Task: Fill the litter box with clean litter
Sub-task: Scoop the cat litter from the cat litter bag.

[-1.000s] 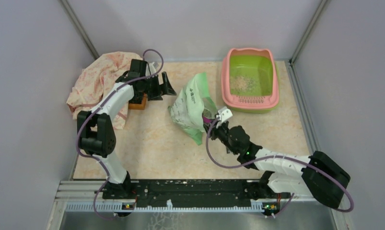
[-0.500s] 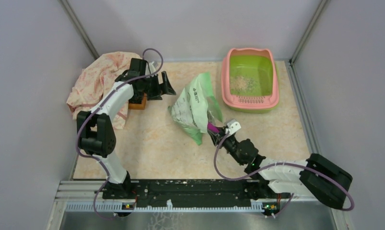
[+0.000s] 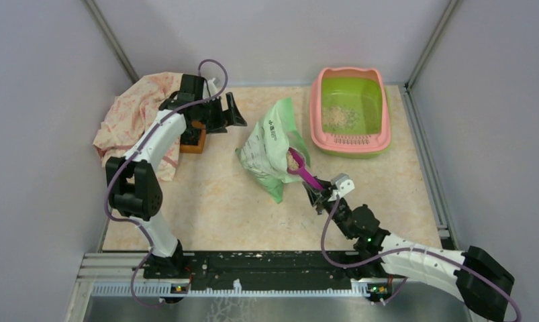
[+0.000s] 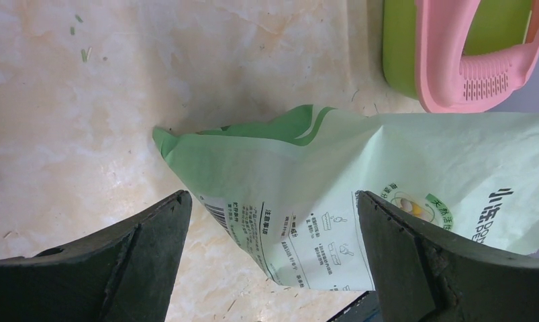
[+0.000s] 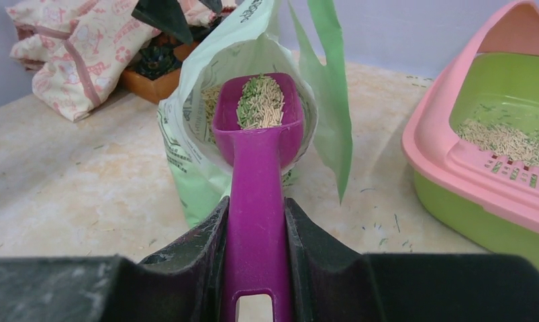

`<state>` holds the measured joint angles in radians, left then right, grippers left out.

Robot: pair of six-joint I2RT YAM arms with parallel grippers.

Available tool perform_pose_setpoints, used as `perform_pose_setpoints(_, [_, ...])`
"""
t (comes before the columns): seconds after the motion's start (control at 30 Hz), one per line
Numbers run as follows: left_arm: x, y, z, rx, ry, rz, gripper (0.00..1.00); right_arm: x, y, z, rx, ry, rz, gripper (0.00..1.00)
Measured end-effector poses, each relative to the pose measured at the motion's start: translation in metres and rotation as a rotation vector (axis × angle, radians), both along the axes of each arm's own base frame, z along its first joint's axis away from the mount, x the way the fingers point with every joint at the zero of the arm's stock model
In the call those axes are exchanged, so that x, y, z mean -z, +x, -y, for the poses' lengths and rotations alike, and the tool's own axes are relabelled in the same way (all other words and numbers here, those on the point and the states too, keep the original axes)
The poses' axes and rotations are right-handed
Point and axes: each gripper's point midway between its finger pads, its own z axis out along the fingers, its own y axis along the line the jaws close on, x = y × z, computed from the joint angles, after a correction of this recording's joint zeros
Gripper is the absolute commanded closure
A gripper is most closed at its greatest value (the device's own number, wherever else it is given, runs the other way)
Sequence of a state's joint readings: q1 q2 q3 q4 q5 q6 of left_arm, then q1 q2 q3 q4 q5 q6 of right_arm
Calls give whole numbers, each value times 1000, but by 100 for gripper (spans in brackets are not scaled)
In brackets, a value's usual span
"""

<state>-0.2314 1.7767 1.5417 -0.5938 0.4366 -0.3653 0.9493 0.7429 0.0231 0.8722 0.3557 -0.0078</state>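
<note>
The litter box (image 3: 350, 143), with its pink rim and green basin, stands at the back right and holds a thin patch of clean litter (image 3: 339, 118). It also shows in the right wrist view (image 5: 448, 164) and the left wrist view (image 4: 448, 74). My right gripper (image 3: 318, 193) is shut on the handle of the purple scoop (image 5: 256, 174). The scoop's bowl sits at the mouth of the light green bag (image 3: 270, 144), heaped with litter (image 5: 261, 102). My left gripper (image 3: 231, 115) is open and empty, hovering left of the bag (image 4: 360, 174).
A pink patterned cloth (image 3: 135, 117) lies at the back left, with a small orange-brown plant pot (image 3: 194, 142) beside it under the left arm. Grey walls close in the table on three sides. Litter crumbs are scattered on the beige tabletop.
My right gripper has drawn back toward the near right, pulling the scoop from inside the bag to its mouth with litter in it. The left gripper shifted slightly toward the back.
</note>
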Motion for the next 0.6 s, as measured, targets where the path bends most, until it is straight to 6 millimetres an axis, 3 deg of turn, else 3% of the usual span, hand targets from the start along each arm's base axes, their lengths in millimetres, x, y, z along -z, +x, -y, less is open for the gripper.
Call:
perform_pose_setpoints(0.1, [1, -1, 0, -2, 7, -7, 1, -7, -6, 8, 0, 27, 18, 100])
perform_pose_setpoints(0.2, [2, -3, -1, -4, 13, -17, 1, -27, -6, 15, 24, 94, 62, 100])
perform_pose_setpoints(0.4, [1, -5, 0, -3, 20, -22, 1, 2, 4, 7, 31, -9, 8, 100])
perform_pose_setpoints(0.6, [-4, -4, 4, 4, 20, -9, 1, -17, 0, 13, 31, 39, 47, 100])
